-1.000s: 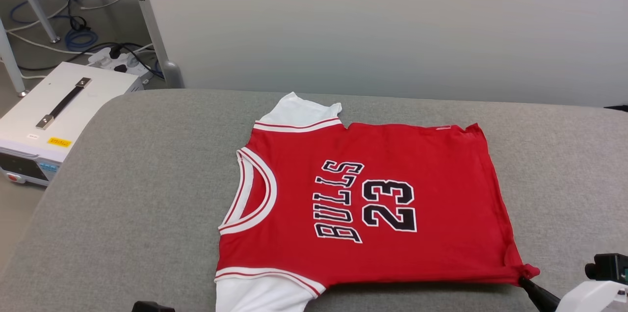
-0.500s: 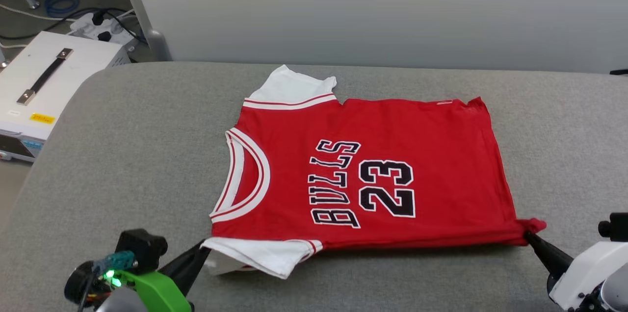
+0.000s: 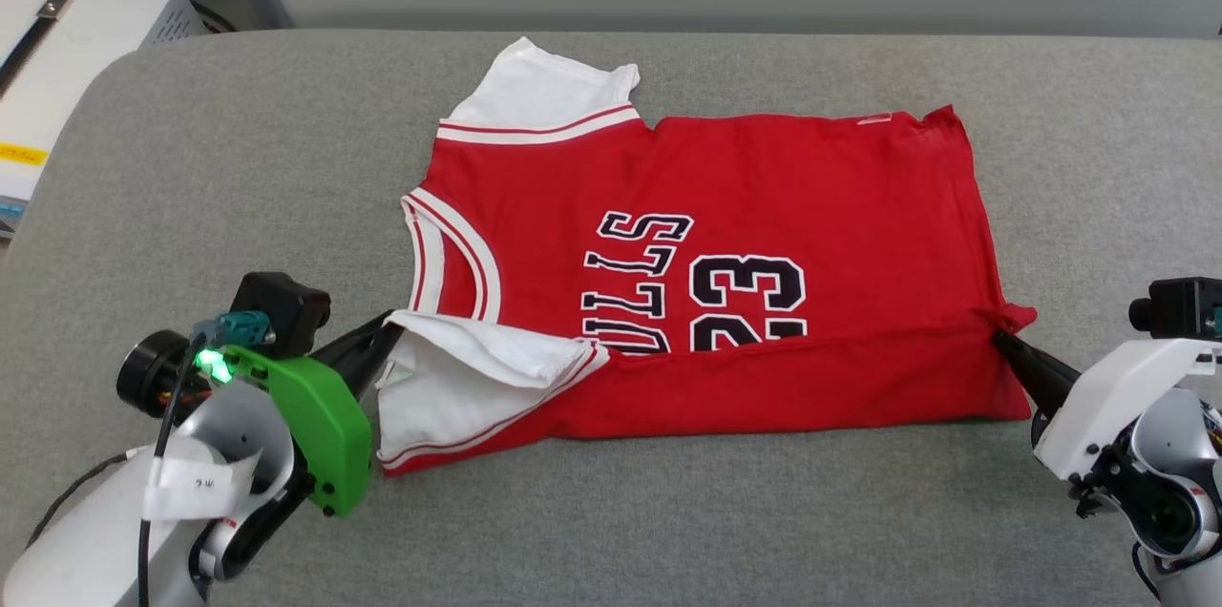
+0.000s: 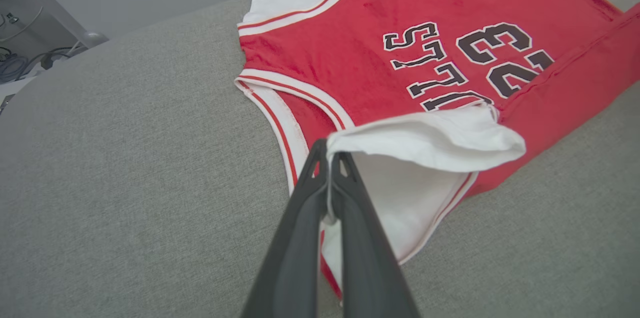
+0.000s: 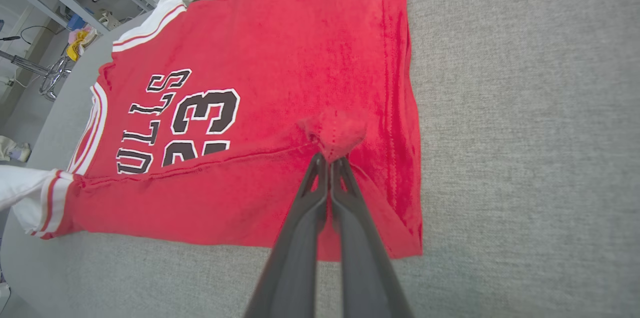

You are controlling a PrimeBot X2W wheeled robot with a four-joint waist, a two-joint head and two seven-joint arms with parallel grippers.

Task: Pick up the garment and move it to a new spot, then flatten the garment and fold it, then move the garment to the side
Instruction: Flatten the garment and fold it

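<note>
Red number-23 garment (image 3: 764, 177), near edge doubled over — left fingers (image 3: 358, 354) and right fingers (image 3: 1026, 364) clamp it tight.

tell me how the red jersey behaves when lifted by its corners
Probably floppy: the garment folds over itself between the left gripper and right gripper. Likely light: two fingertip pinches lift its edge. The white sleeve may droop.

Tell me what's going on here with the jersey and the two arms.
The robot is mid-fold on the red garment, which lies front up on the grey padded surface. The left gripper is shut on the edge of the near white sleeve, and the right gripper is shut on the near hem corner. The near edge, held between them, is turned over the front and covers the lower part of the lettering.
</note>
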